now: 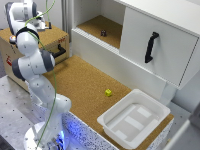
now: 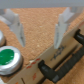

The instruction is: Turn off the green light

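In the wrist view a round green button light (image 2: pixel 9 57) in a pale ring sits on the cork top of a wooden box (image 2: pixel 45 25). A second, grey button (image 2: pixel 1 39) shows beside it at the frame's edge. My gripper (image 2: pixel 40 30) is open and empty, with its two pale fingers (image 2: pixel 17 27) spread above the box top. It is off to the side of the green button and does not touch it. In the exterior view the gripper (image 1: pixel 44 24) hangs over the wooden box (image 1: pixel 52 40) at the exterior view's upper left. The buttons are not clear there.
A black handle (image 2: pixel 55 67) is on the box's side (image 1: pixel 60 51). A small yellow block (image 1: pixel 108 92) lies on the cork table. A white tray (image 1: pixel 112 122) stands at its front right. A white cabinet door with a black handle (image 1: pixel 151 47) and a shelf holding a small dark object (image 1: pixel 103 33) are behind.
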Robot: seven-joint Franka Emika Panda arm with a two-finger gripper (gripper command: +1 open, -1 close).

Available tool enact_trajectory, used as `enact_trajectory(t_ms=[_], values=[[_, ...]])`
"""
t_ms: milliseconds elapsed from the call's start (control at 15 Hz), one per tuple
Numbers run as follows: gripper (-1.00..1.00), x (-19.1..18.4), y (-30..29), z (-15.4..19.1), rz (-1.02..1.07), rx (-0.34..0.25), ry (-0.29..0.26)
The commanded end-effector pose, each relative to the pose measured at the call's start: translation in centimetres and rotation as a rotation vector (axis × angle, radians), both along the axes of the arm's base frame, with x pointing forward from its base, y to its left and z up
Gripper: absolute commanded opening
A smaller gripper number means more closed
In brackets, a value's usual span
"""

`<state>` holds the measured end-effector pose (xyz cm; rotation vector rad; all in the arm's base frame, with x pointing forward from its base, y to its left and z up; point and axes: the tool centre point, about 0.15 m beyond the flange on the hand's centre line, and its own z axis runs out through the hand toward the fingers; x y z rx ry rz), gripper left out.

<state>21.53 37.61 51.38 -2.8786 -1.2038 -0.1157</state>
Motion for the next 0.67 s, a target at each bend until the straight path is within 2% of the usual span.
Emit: enact_trajectory(t_ms=[0, 267, 400, 467, 600], values=[[1.0, 3.7, -5.1, -3.7, -0.201, 0.099, 0.039], [1.0, 5.4, -7.9, -6.4, -0.325, 0.096, 0.08], [1.0, 6.4, -9.3, -7.8, -0.403, 0.092, 0.076], [1.0, 7.0, -10.2, -8.2, -0.445, 0.094, 0.072], [1.0, 9.2, -12.5, -8.4, -0.564, 0.095, -0.001]])
